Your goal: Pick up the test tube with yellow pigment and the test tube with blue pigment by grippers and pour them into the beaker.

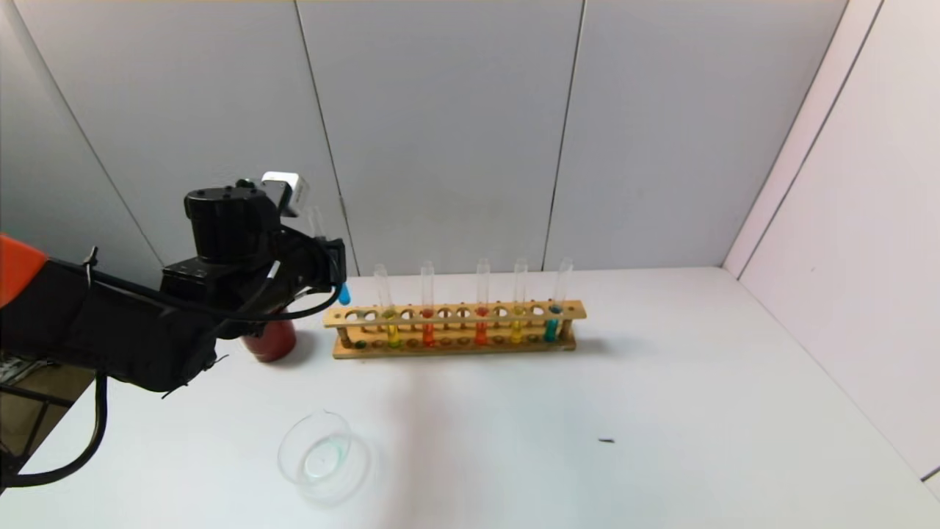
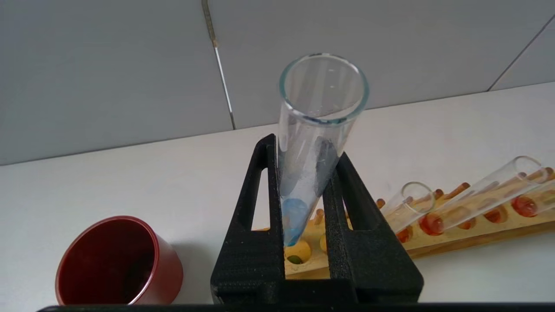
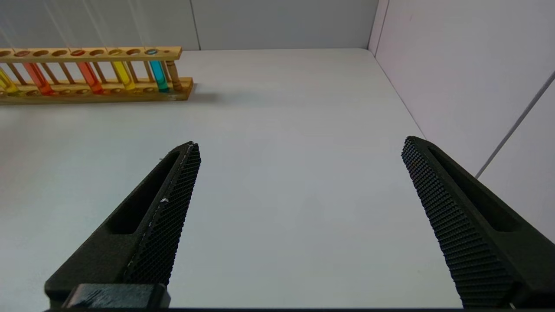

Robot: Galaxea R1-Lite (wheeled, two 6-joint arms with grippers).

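My left gripper (image 1: 334, 273) is shut on the test tube with blue pigment (image 1: 343, 295), holding it nearly upright just above the left end of the wooden rack (image 1: 455, 317). In the left wrist view the black fingers (image 2: 260, 182) clamp the tube (image 2: 303, 173), with blue liquid at its round bottom. The test tube with yellow pigment (image 1: 393, 332) stands in the rack near its left end. The beaker (image 1: 323, 457) sits at the front left of the table. My right gripper (image 3: 300, 143) is open and empty over bare table, out of the head view.
A dark red cup (image 1: 270, 339) stands left of the rack, under my left arm. The rack also holds two orange-red tubes (image 1: 428, 332), a golden-yellow one (image 1: 516, 329) and a teal one (image 1: 551, 328). Walls close the back and right sides.
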